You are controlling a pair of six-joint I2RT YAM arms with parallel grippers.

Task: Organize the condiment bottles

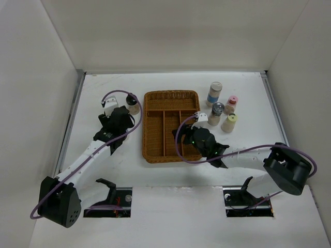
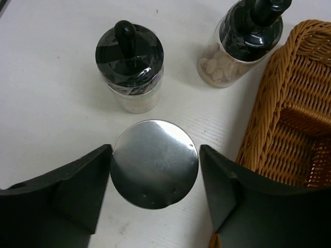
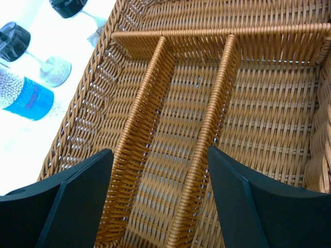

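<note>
A silver-lidded shaker [image 2: 154,165] stands upright on the white table [image 2: 46,103], right between the fingers of the left gripper [image 2: 155,151]. Both wrist cameras show it; from overhead the arm covers that spot. The fingers [image 2: 67,191] are spread wide and the round lid fills the gap from edge to edge, though I cannot tell whether they actually press on it. Just past it stands a black-capped bottle [image 2: 130,57]. A second dark-capped bottle [image 2: 247,41] stands further right, close to the rim of the wicker tray [image 2: 289,124].

From overhead, four more bottles stand together off the tray's far right corner: a blue-labelled cylinder [image 1: 214,93], a silver-capped bottle [image 1: 217,113], a pink-capped bottle [image 1: 230,105] and a yellow-capped bottle [image 1: 229,122].

The right wrist camera looks down into the tray, where the right gripper [image 3: 159,155] hangs over the long dividers [image 3: 139,134]. Its fingers are wide apart and hold nothing. Beyond the tray's left wall that view also catches the shaker, a blue-labelled bottle of white beads [image 3: 26,95], hidden from overhead.
</note>
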